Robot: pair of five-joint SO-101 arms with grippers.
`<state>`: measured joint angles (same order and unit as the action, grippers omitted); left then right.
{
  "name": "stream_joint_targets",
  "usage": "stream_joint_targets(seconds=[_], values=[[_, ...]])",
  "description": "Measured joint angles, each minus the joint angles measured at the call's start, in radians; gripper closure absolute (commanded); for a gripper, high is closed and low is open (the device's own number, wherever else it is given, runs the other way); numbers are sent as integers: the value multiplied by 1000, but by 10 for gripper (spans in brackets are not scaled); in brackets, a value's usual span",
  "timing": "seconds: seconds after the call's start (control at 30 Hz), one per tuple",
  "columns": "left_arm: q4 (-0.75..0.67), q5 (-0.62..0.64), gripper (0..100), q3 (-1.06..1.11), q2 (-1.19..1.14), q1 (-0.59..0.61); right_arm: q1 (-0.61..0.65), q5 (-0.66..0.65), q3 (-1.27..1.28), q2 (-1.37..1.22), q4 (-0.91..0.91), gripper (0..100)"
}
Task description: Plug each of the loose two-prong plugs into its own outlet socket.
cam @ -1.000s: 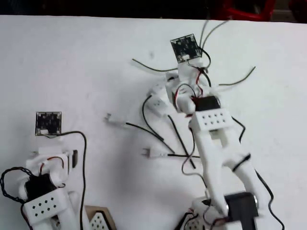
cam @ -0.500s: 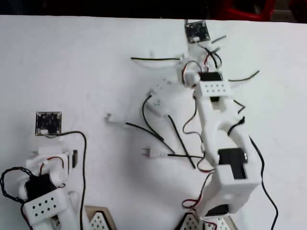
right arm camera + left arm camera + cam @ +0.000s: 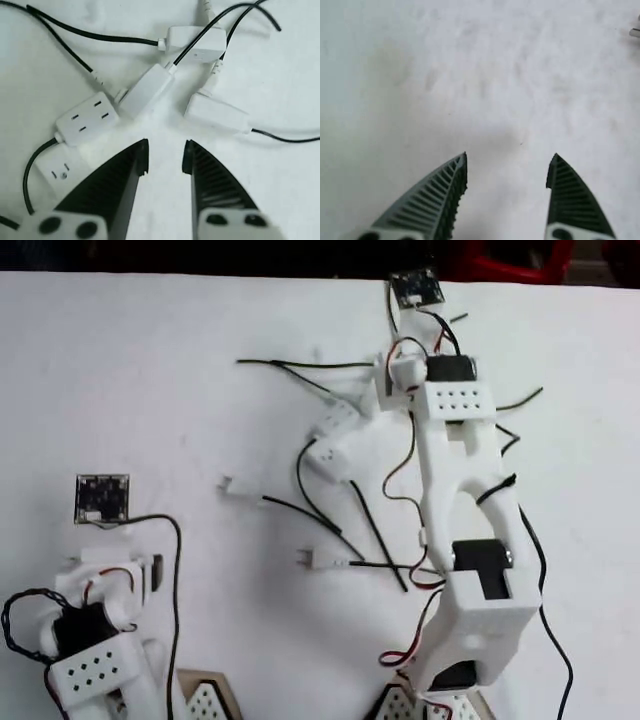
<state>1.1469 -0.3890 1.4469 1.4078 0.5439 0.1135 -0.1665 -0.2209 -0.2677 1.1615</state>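
My right gripper (image 3: 164,147) is open, nothing between its fingers, hovering just short of a cluster of white outlet blocks. Closest are a two-slot socket block (image 3: 86,121) and a grounded socket block (image 3: 59,173); white adapters (image 3: 145,90) (image 3: 196,43) (image 3: 216,113) with black cords lie beyond. In the high view the right arm (image 3: 455,440) stretches to the table's far side, above the socket blocks (image 3: 332,438). A loose two-prong plug (image 3: 312,559) on a black cord lies mid-table, and a small white plug (image 3: 230,486) lies left of it. My left gripper (image 3: 507,159) is open over bare table.
Black cords (image 3: 330,515) loop and cross between the socket blocks and the right arm's base. The left arm (image 3: 95,640) sits at the near left corner with its cable (image 3: 175,580) beside it. A plug's metal tip (image 3: 635,31) shows at the edge of the left wrist view.
The right arm has stretched farther across the table, its wrist still close to the socket blocks. A far black cord slid left. The left arm stayed still.
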Motion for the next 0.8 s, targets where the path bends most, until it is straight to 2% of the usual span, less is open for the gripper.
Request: stream_joint_targets(seconds=[0.13, 0.27, 0.53, 0.67, 0.8], values=[[0, 0, 740, 0, 0, -2, 12, 0, -5, 48, 106, 887], [0, 0, 740, 0, 0, -2, 78, 9, -5, 63, 175, 886], [0, 0, 738, 3, 0, -2, 239, 201, -5, 63, 187, 871], [0, 0, 738, 3, 0, -2, 304, 235, -6, 46, 187, 790], [0, 0, 738, 3, 0, -2, 316, 238, -6, -28, 187, 784]])
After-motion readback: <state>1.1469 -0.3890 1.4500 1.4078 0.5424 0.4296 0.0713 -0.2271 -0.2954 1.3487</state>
